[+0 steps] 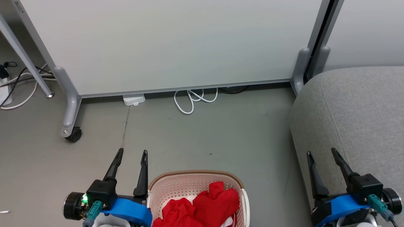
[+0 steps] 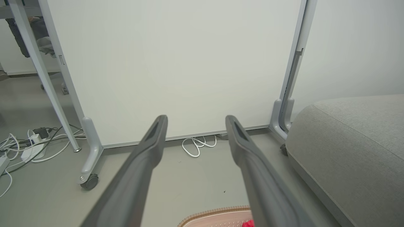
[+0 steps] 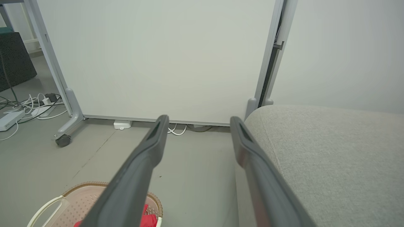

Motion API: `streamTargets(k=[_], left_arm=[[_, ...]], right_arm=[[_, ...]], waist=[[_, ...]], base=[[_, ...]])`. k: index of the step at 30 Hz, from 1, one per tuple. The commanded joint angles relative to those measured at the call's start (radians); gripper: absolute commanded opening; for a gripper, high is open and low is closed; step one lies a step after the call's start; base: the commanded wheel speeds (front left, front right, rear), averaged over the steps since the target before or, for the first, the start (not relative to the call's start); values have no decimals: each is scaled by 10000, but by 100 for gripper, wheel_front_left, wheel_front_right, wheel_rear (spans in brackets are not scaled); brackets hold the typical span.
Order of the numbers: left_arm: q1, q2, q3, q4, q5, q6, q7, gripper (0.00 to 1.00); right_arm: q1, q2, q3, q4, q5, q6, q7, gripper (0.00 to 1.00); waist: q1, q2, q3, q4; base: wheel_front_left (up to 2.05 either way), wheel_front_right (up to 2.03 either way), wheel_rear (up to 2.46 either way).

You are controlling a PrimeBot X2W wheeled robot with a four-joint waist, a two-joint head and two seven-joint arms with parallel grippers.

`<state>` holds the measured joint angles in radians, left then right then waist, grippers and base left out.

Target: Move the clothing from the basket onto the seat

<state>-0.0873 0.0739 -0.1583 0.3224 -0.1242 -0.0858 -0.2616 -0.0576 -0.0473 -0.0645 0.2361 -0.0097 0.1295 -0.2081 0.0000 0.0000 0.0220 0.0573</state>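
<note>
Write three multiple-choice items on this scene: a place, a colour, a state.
1. The seat stands on which side of the basket? A) the robot's right B) the robot's left C) underneath it
2. The clothing in the basket is mostly: A) blue B) red C) green
3. The left gripper and right gripper are: A) both open and empty B) both shut on cloth C) clamped on the rim
Answers: 1 A, the seat lies at the head view's right, the basket at bottom centre; 2 B, red folds lie heaped inside; 3 A, both are spread with nothing between.
</note>
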Motion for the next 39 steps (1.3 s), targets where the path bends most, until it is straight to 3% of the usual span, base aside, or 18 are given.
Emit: streamTargets(k=[1, 11, 18, 33, 39], left_arm=[[-120, -2, 12, 1, 42, -24, -52, 100], [-106, -47, 88, 114, 56, -87, -51, 100], [-511, 107, -180, 1453, -11, -234, 145, 100], [-3625, 647, -1828, 5568, -783, -440, 1593, 100], [-5033, 854, -1934, 6872, -1213, -443, 2243, 100]], right_arm=[[-89, -55, 11, -24, -4, 22, -64, 100], [-133, -54, 59, 15, 67, 22, -82, 100], [-473, -51, 302, -253, 156, 22, -123, 100], [-1918, -39, 863, -1023, 604, 14, -416, 100], [-2436, -34, 1088, -1215, 942, 14, -549, 100]], waist=[[0, 0, 11, 3], [0, 0, 106, -30], [0, 0, 919, -480], [0, 0, 5177, -2096], [0, 0, 6777, -2520]], base=[[0, 0, 0], [0, 0, 0], [0, 0, 0], [0, 0, 0], [0, 0, 0]])
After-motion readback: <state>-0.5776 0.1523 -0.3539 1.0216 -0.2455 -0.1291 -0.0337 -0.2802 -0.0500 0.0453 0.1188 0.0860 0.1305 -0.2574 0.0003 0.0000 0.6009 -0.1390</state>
